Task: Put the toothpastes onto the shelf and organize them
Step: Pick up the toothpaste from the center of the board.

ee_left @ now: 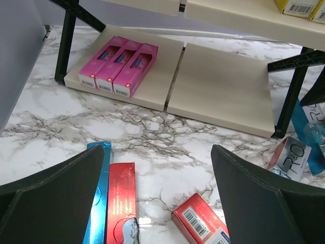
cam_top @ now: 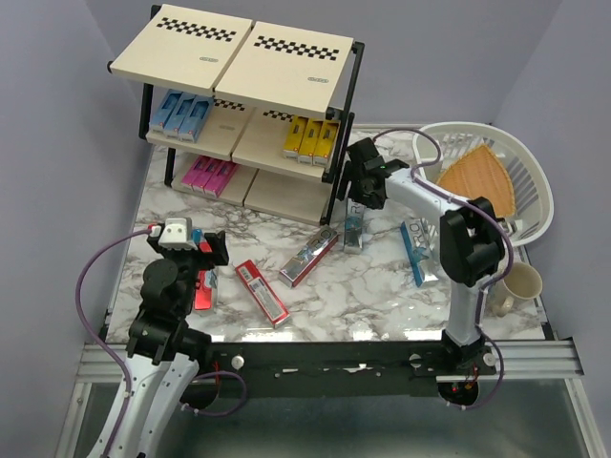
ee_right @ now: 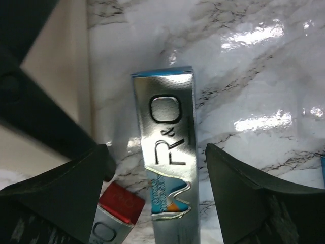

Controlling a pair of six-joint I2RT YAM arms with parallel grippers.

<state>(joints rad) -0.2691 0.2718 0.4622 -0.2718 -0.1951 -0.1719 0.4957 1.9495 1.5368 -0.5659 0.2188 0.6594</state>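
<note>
Left gripper (ee_left: 158,168): matte black jaws fully spread, nothing in them, hanging over a glossy red box (ee_left: 122,198) and a blue foil box (ee_left: 100,203) near the desk's (cam_top: 382,305) near-left corner. Right gripper (ee_right: 156,155): jaws parted wide, straddling an embossed silver box (ee_right: 165,127) with gaps both sides, no grip, by the shelf's (cam_top: 286,57) front-right leg. Shelf: three pink cartons (ee_left: 118,65) on bottom-left board, blue ones (cam_top: 181,113) mid-left, yellow ones (cam_top: 312,138) mid-right. More flat rectangular cartons lie loose on the veined marble mid-desk
</note>
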